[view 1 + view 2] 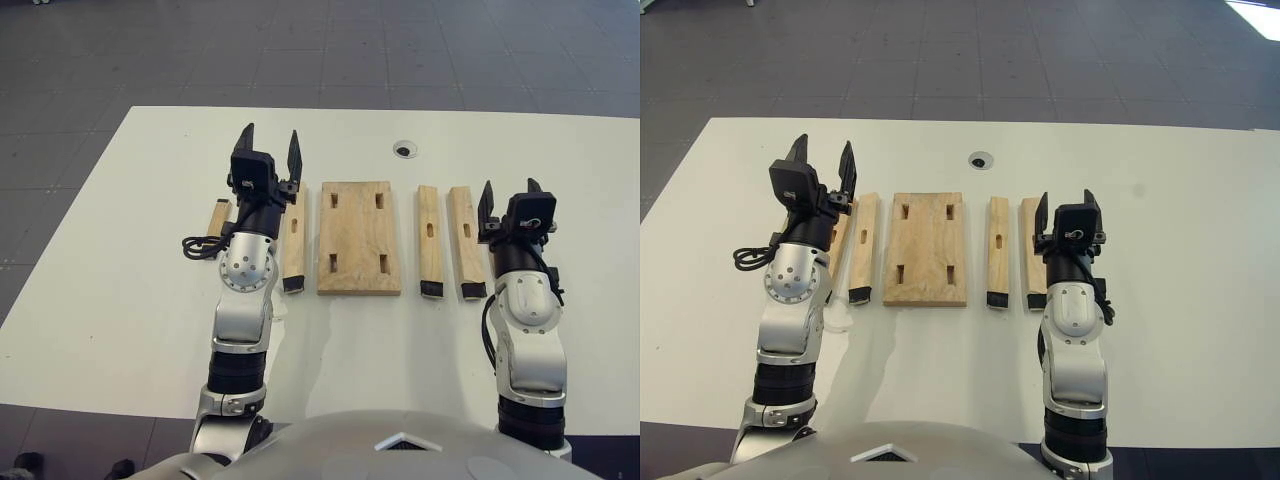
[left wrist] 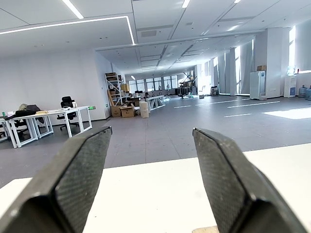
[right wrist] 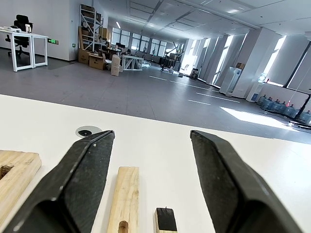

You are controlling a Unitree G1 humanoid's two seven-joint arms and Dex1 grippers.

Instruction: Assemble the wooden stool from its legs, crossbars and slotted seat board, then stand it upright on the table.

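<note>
Nothing's joined yet: the seat board (image 1: 359, 237) lies flat, loose bars (image 1: 430, 241) at its nine and three o'clock, while left gripper (image 1: 271, 136) and right gripper (image 1: 509, 186) gape wide, empty.

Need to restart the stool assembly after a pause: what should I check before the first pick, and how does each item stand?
1. The left gripper is open and empty: ok.
2. The right gripper is open and empty: ok.
3. The seat board lies flat, four slots uncovered: ok.
4. The inner right leg and outer right leg lie apart: ok.
5. The left leg lies beside the board: ok.
6. All crossbars located: cannot tell; a wooden piece is partly hidden behind the left arm.
</note>
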